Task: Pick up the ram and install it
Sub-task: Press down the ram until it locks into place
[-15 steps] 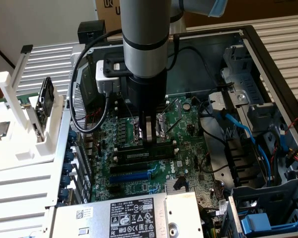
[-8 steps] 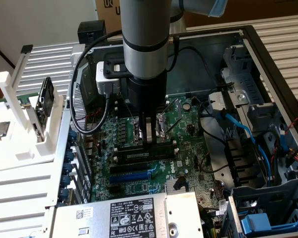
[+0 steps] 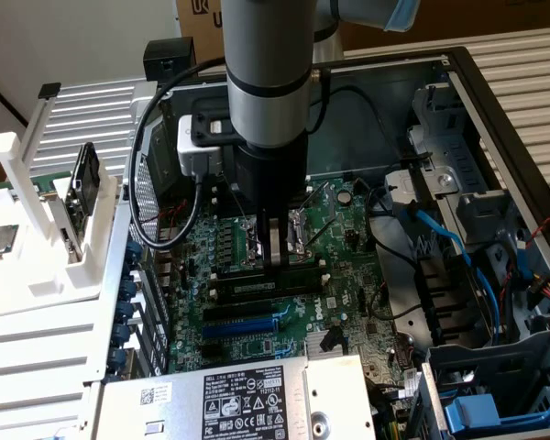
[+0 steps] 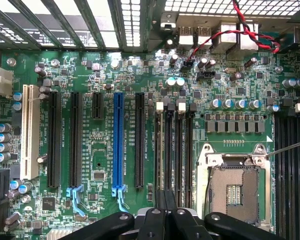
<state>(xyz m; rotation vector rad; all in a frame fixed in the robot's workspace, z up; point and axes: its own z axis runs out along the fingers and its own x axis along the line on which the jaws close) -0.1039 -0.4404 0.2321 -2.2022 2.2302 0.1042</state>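
- Black pincer [image 3: 273,257] at the end of the grey arm [image 3: 266,64], pointing straight down into the open computer case [image 3: 495,101]. Its fingers are pressed together with hardly a gap between them.
- In the wrist view the pincer [image 4: 165,212] hangs right over a bank of four narrow black memory slots [image 4: 174,150] that lie side by side.
- The ram [image 3: 257,287] is just beneath the fingertips, standing on edge in one of those slots. It is a long, thin, dark stick with small pale labels along its face, and it runs the slot's whole length. Whether the fingertips touch it cannot be told.
- Beside the pincer is the square processor socket [image 4: 235,190], with its metal frame open and its bare contact field showing.
- Further out on the green mainboard [image 4: 100,165] are long black card slots, one blue slot [image 4: 118,145] and one cream slot [image 4: 29,132].
- The case also holds a silver labelled power unit [image 3: 247,399], blue cables [image 3: 449,243] and grey drive cages [image 3: 481,197].
- Well away from the pincer, outside the case on the exterior view's left, a white rack [image 3: 37,266] holds an upright dark board [image 3: 81,183] and a small square silver chip [image 3: 0,241].
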